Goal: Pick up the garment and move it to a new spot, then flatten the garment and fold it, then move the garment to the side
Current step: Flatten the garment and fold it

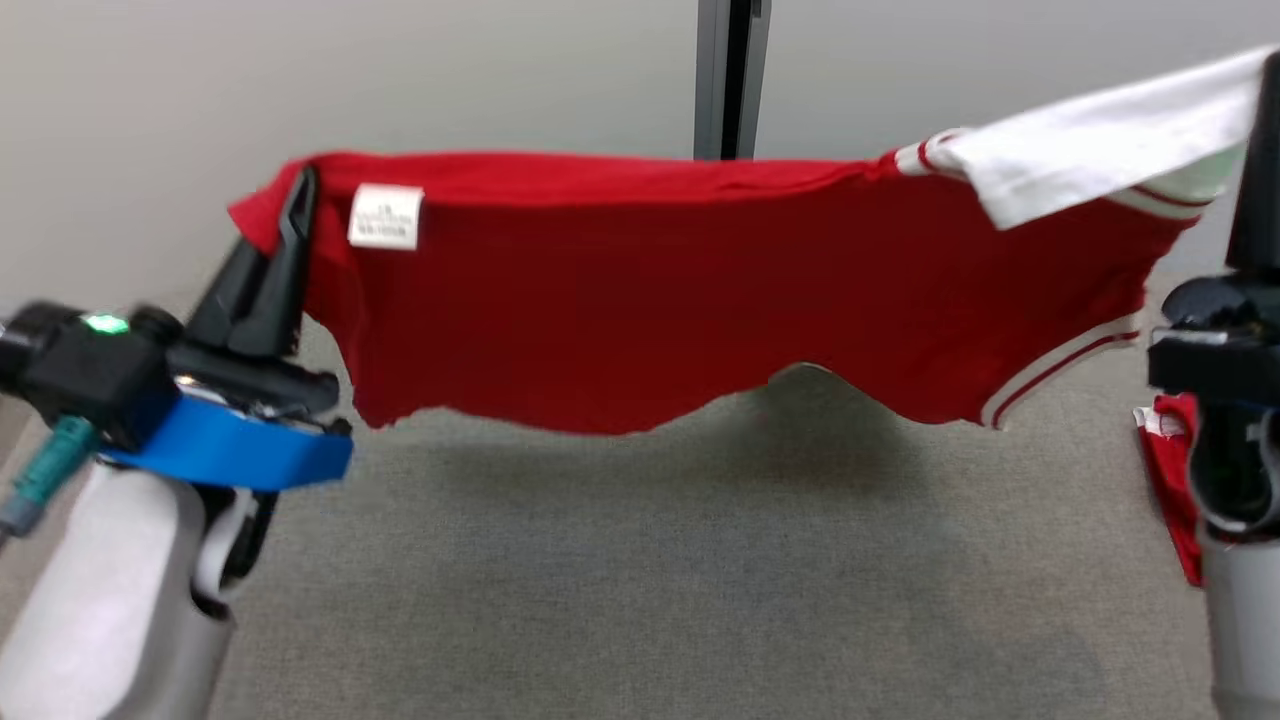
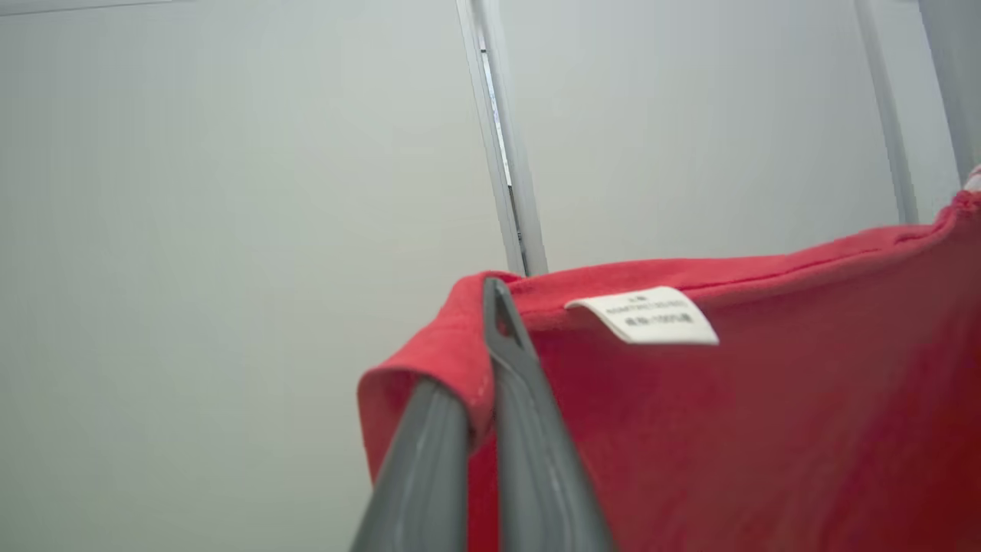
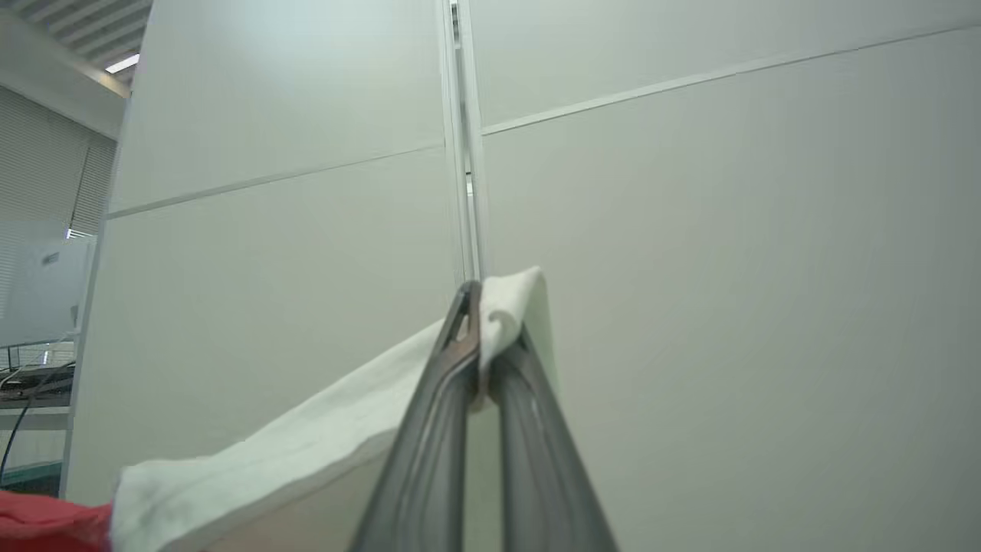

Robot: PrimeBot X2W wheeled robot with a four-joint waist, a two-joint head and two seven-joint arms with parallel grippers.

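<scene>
Red garment point(image 1: 640, 290) up in the air, spread wide and hanging clear of the grey carpet point(image 1: 650, 580), with a soft shadow on the pile just below. Top edge pulled nearly straight from gripper to gripper, lower hem loose and wavy. White label point(image 1: 386, 216) near the upper left corner, print too small to read. White sleeve point(image 1: 1100, 140) at the upper right end, red-and-white striped trim point(image 1: 1060, 370) along the edge beneath it.

Left gripper point(image 1: 298, 200) clamped tight on the red corner just beside the label. In the left wrist view, red cloth draped over one fingertip and pinched between the two fingers point(image 2: 529, 429).

Right gripper point(image 1: 1268, 90) at the far right edge, closed on the end of the white sleeve. In the right wrist view, white fabric point(image 3: 306, 445) nipped at the very tips and trailing down to the left.

Pale wall point(image 1: 400, 70) behind, with a dark upright post point(image 1: 731, 75) above the garment's middle. Low right, beside the right arm, a scrap of red cloth point(image 1: 1170, 480); cannot tell whether part of the same garment.
</scene>
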